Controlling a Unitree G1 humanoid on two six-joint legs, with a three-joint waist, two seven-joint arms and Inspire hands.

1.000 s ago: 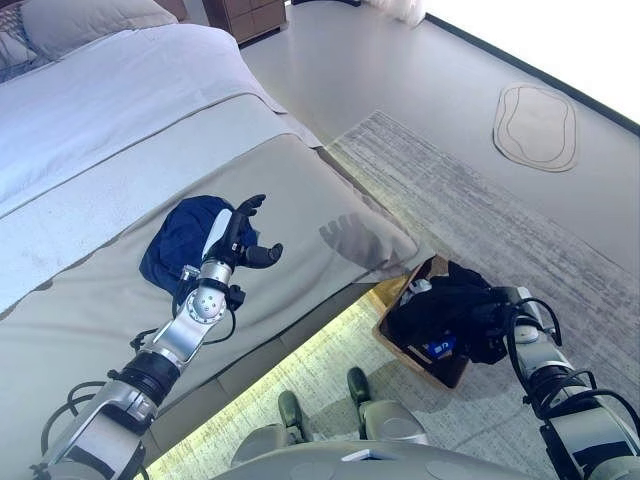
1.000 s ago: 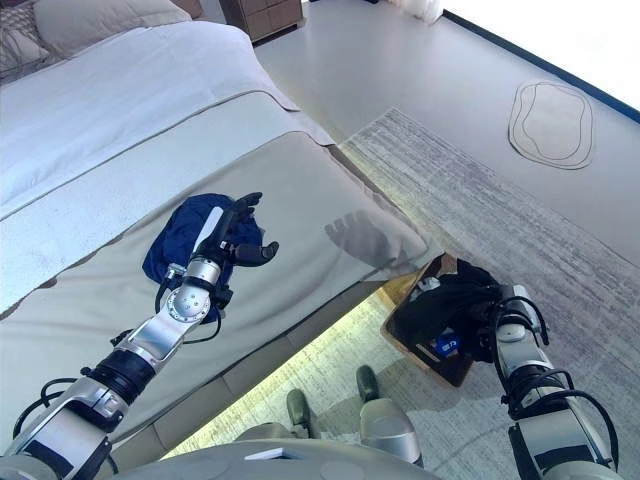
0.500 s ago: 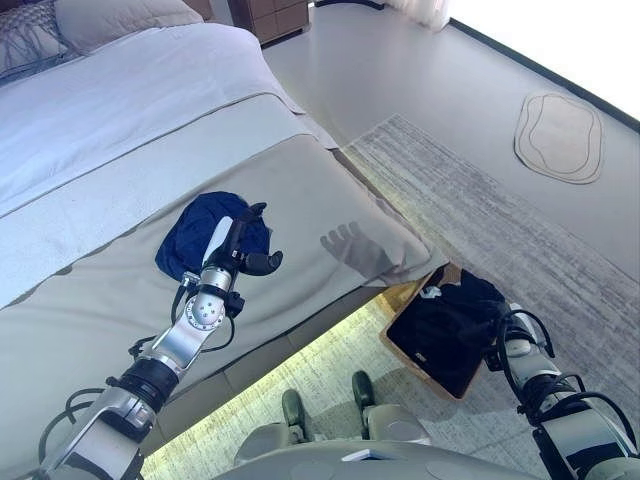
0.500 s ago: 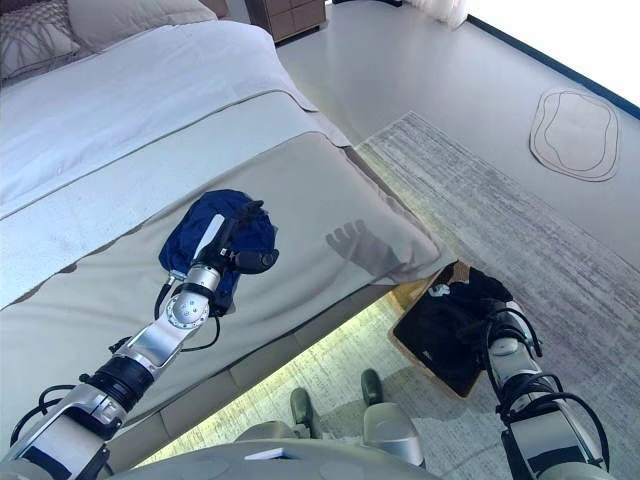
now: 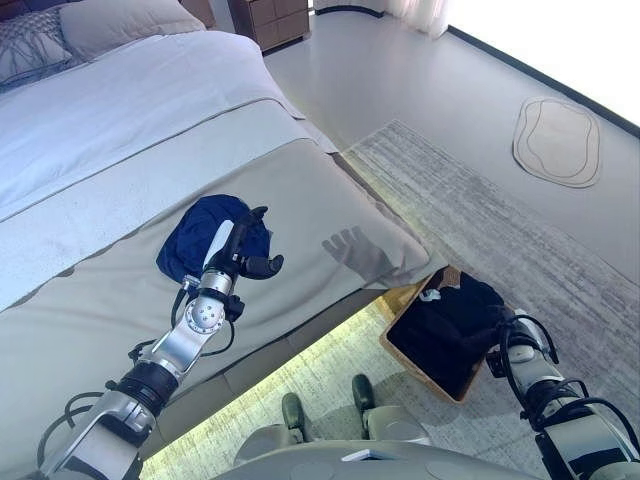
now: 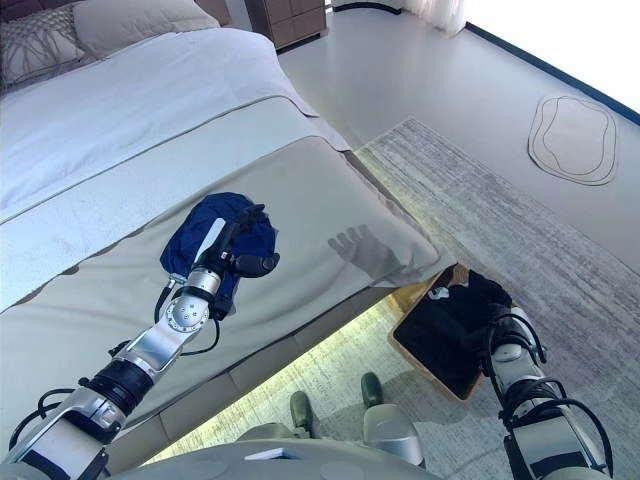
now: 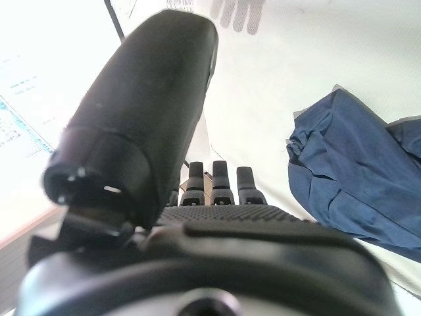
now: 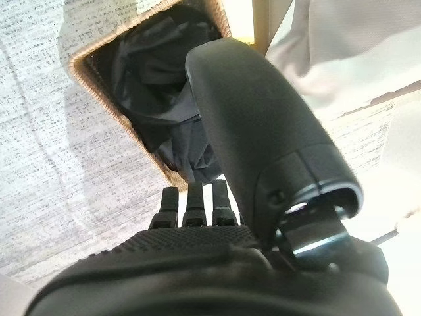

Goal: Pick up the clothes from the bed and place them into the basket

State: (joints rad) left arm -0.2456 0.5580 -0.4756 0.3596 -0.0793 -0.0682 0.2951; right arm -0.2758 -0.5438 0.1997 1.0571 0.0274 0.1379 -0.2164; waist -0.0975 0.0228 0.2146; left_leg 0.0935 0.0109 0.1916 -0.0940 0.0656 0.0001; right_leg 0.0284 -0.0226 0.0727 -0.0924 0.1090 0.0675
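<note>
A crumpled dark blue garment (image 5: 192, 236) lies on the grey blanket of the bed (image 5: 300, 190). My left hand (image 5: 236, 246) hovers over its right edge, open, fingers straight and thumb out to the side. In the left wrist view the blue garment (image 7: 358, 181) lies beside the fingers (image 7: 222, 179), not in them. A tan wicker basket (image 5: 410, 360) stands on the floor by the bed's corner, filled with black clothes (image 5: 445, 318). My right hand (image 5: 506, 332) is at the basket's right side, open and holding nothing. Black clothes (image 8: 184, 141) lie within the basket rim (image 8: 99, 82).
A grey rug (image 5: 500, 215) lies under the basket and runs along the bed. An oval mat (image 5: 557, 140) is on the floor far right. Pillows (image 5: 100, 20) sit at the bed's head, with a wooden dresser (image 5: 270, 18) to the right of them.
The camera has shifted. My right hand has opened and let go of the black clothes, which stay in the basket. My left hand has reached slightly further over the blue garment.
</note>
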